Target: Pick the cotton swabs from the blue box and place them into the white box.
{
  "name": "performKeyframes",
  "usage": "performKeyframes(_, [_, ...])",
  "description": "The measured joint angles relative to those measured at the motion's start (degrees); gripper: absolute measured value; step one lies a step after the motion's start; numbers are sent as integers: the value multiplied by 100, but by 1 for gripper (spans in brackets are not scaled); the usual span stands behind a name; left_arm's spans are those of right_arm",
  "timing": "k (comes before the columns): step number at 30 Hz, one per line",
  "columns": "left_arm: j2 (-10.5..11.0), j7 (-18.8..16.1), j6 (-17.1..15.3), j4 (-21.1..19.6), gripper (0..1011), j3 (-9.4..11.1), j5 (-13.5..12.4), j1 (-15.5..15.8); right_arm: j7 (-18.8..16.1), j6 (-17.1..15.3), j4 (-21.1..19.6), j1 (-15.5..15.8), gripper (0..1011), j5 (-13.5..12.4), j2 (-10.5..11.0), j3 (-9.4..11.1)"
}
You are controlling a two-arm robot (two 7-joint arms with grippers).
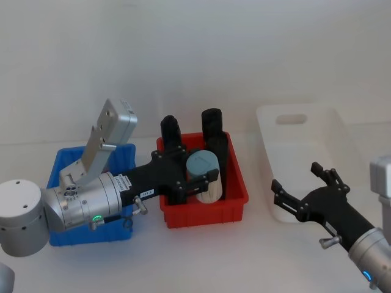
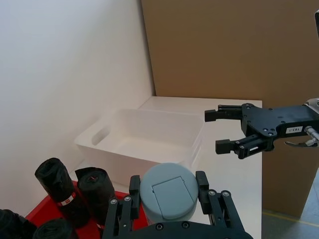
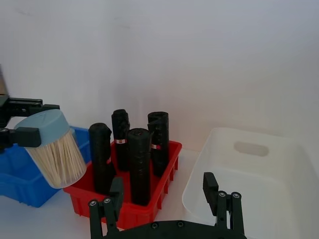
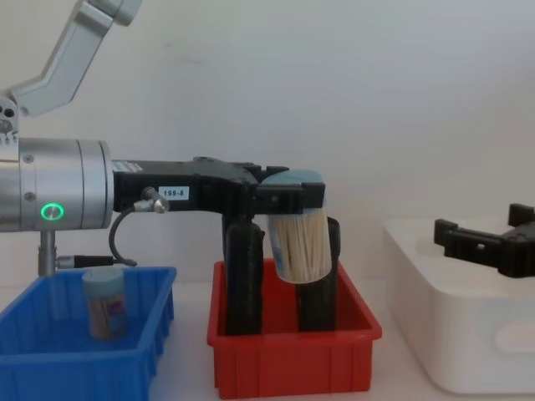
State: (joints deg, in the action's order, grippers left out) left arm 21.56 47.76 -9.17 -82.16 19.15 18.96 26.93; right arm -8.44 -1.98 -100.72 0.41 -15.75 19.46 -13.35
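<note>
Pale-blue-lidded cotton swabs tub (image 4: pixel 299 246) clenched by lid in L gripper (image 2: pixel 168 189), above red bin (image 4: pixel 292 365); R gripper (image 2: pixel 215 130) spread wide, empty, by white box (image 1: pixel 269 113).

At surface's left, shallow blue plastic bin (image 1: pixel 125 155); red plastic bin (image 1: pixel 204 213) centre; deep white plastic tub (image 1: pixel 305 146) right. One clear cotton-swab tub (image 4: pixel 104 305) stands in blue bin; second cotton-swab tub (image 1: pixel 203 177) above red bin, before black rolls (image 1: pixel 212 119) inside it.
</note>
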Motion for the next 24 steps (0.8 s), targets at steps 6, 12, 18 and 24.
performKeyframes(6, [-4,18,4,-1,670,3,-4,3,-391,-10,74,-75,1002,95,-23,-61])
performKeyframes(12, [-6,28,4,-1,670,7,-4,6,-848,-30,191,-195,1002,221,-90,-152])
performKeyframes(18, [-8,33,4,-1,670,10,-4,8,-1313,-56,324,-356,1002,358,-181,-253])
performKeyframes(24, [-8,37,4,-1,670,10,-3,9,-1677,-99,454,-529,1002,522,-285,-340])
